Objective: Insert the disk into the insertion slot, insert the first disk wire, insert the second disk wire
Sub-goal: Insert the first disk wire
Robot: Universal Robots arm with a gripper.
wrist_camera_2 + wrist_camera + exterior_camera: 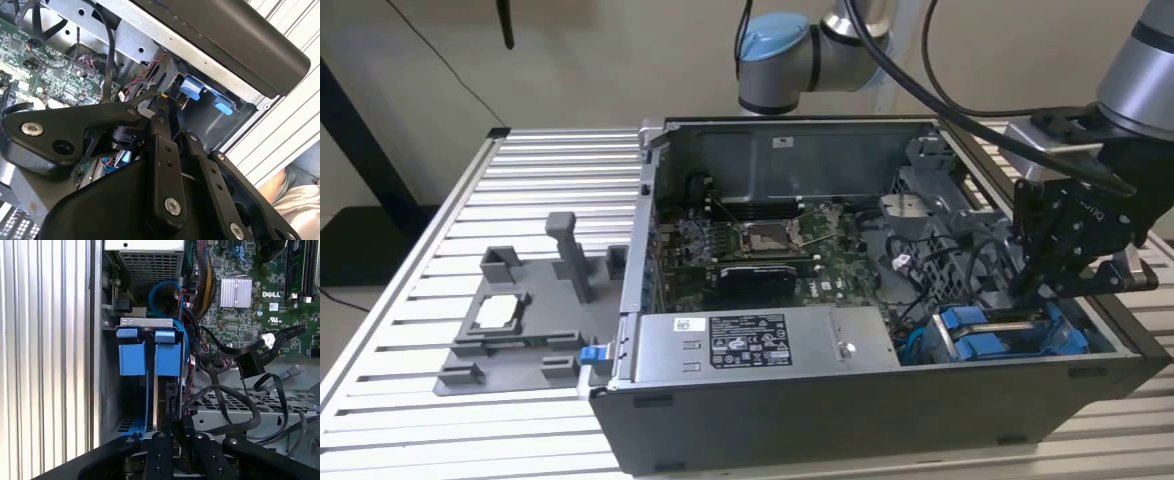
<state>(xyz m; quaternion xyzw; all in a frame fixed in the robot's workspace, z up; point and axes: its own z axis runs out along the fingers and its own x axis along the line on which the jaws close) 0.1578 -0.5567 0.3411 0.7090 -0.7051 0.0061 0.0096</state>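
Table [560, 160] of aluminium slats, carrying the open computer case [854, 420] that I am working in. On the exterior view's left, a grey fixture tray [520, 340] lies just beside the case. The arm [787, 60] enters from above the case's far wall. Its last link hangs steeply over the corner of the case at the exterior view's right. Inside the case I see the green motherboard [761, 245], and nearer the camera the grey power-supply box [747, 345] with its white sticker. The gripper [1041, 295] points down into the drive bay [107, 405] at that right-hand corner. The disk [167, 385] stands on edge in the bay, in its blue carrier, close beside a second blue carrier [132, 360]. Loose black cables [235, 405] loop just beside the bay. In both wrist views the fingers [161, 145] are drawn narrow, with their tips at the disk's exposed end. I cannot tell whether a wire plug is pinched between them.
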